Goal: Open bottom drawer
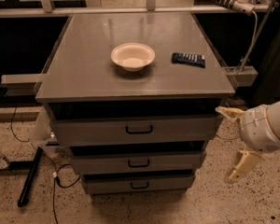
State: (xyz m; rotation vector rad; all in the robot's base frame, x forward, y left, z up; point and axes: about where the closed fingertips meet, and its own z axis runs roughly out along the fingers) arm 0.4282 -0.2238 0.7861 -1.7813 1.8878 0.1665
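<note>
The bottom drawer is the lowest and narrowest of three grey fronts in the cabinet, with a small black loop handle at its centre. It sits pushed in under the middle drawer. My gripper hangs to the right of the cabinet, about level with the top and middle drawers. Its two cream fingers are spread wide apart with nothing between them. It touches nothing.
On the grey cabinet top stand a white bowl and a dark flat packet. The top drawer is widest. A black bar and cables lie on the speckled floor at left. Rails and a cable run behind.
</note>
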